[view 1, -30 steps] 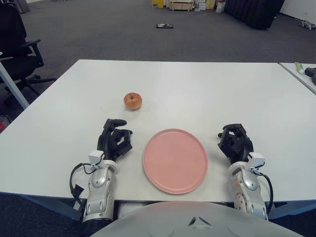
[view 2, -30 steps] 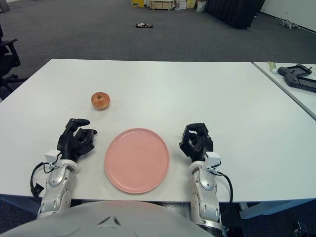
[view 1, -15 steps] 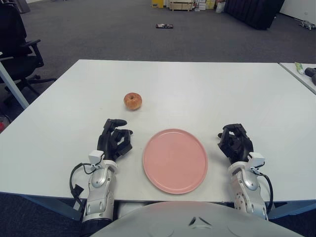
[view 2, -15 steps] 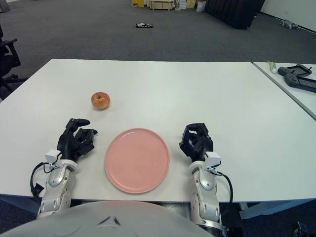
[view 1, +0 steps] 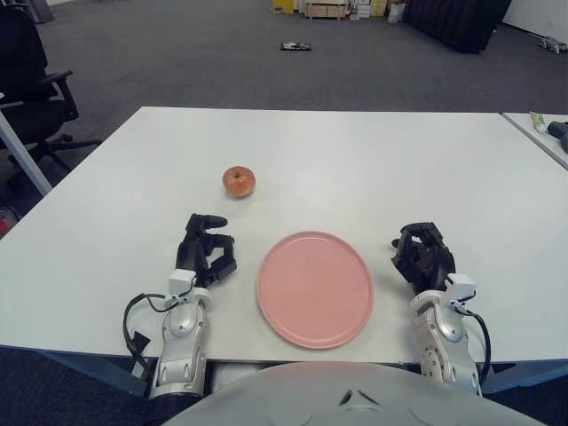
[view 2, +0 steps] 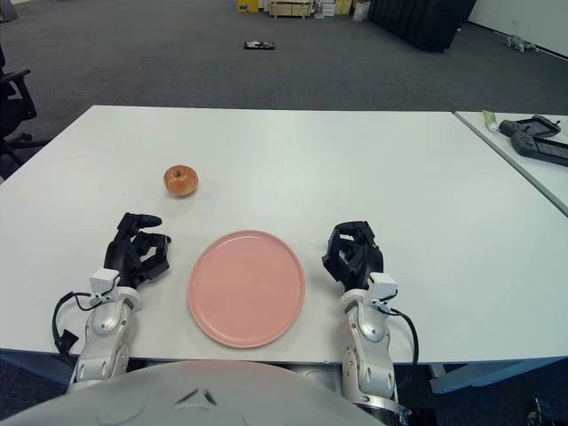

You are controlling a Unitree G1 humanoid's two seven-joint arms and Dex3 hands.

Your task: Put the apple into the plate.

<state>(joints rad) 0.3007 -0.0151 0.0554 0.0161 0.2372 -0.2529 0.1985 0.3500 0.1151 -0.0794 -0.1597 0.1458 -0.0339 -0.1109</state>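
on the white table, up at about eleven o'clock from the pink plate, sits the apple, red and yellowish, alone and well apart from the plate's rim. the plate is bare, so nothing of the task is done yet. the left hand shows at the plate's nine o'clock, just beside it, its dark fingers loosely curled and holding nothing, with the apple at roughly one o'clock from it. the right hand shows at the plate's three o'clock, fingers curled in on themselves, also empty and idle. the left hand looks the natural one for the reach, being on the apple's side. to do it well it should open its fingers wide before arriving, come at the apple from the near side or from above, and close around the widest part, since a round fruit will likely roll away if nudged on one side. then lift clear of the rim and set it down near the plate's middle. the tabletop is smooth and plain; a second table with a dark device stands at three o'clock. beyond is grey carpet, an office chair at ten o'clock and boxes at the far wall.
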